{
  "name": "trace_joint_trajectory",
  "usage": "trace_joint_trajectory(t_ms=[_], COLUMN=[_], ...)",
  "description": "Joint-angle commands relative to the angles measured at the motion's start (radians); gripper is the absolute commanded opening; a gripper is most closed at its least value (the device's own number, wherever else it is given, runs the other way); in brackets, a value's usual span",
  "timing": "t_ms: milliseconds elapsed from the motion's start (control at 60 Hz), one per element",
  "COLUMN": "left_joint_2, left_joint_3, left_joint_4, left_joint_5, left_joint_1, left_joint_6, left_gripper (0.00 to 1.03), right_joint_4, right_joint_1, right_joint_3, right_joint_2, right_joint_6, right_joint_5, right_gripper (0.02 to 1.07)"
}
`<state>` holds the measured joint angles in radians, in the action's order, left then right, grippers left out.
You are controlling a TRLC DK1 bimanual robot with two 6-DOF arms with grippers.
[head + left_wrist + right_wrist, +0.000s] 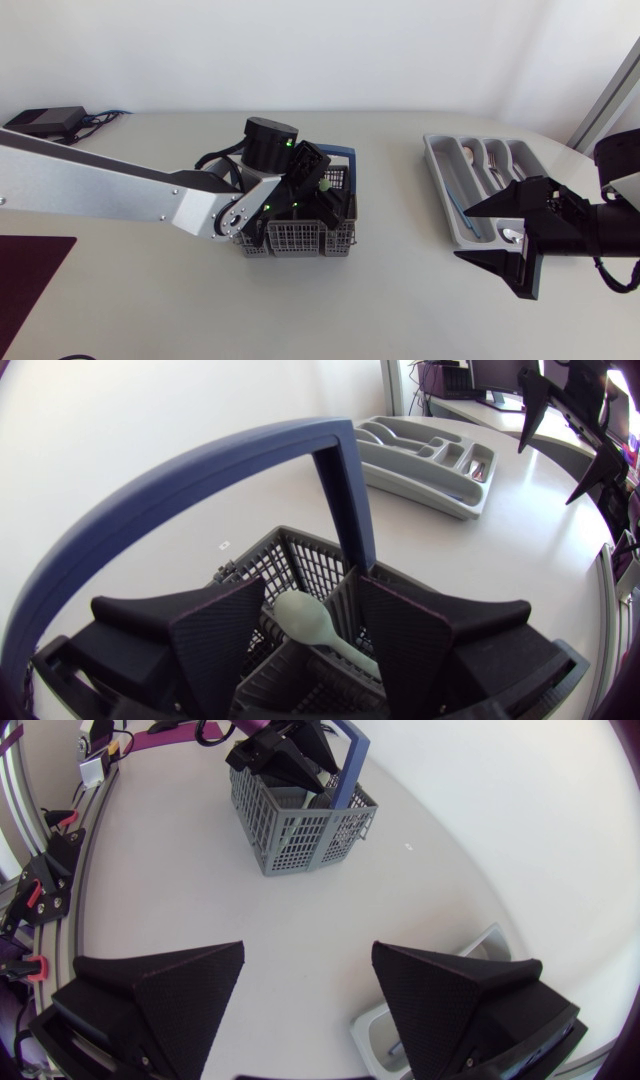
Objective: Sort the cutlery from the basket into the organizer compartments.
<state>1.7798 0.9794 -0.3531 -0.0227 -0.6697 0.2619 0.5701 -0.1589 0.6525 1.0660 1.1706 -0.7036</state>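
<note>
Left tool stood open, empty, astride pale green spoon in basket | best move looked like pinching its neck, lifting straight | right tool gaped empty.

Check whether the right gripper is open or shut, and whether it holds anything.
Open and empty. The fingers of the right gripper stand wide apart in its wrist view, mostly bare table between them.
</note>
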Motion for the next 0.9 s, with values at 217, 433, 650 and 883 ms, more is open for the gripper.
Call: trace_joint_trajectory(t_ms=[217,433,650,883], left_joint_2=[0.026,0.003,-0.017,-0.005], left_joint_3=[0.039,0.012,-0.013,0.022], left_joint_4=[0.042,0.062,0.066,0.082], left_joint_5=[-0.025,-0.074,-0.125,-0.126], left_joint_1=[0.002,-0.008,-0.018,-0.019], left_joint_6=[0.016,0.019,0.023,0.023], left_gripper=[0.56,0.51,0.48,0.47], right_joint_4=[-0.009,-0.009,-0.009,-0.009], right_joint_1=[-0.007,-0.008,-0.008,-0.007], right_joint_3=[-0.027,-0.034,-0.039,-0.044], right_joint_2=[0.008,0.000,-0.009,-0.014], right_joint_6=[-0.005,-0.003,-0.003,-0.003], right_joint_5=[-0.005,-0.005,-0.004,-0.004], right_gripper=[0.94,0.94,0.94,0.94])
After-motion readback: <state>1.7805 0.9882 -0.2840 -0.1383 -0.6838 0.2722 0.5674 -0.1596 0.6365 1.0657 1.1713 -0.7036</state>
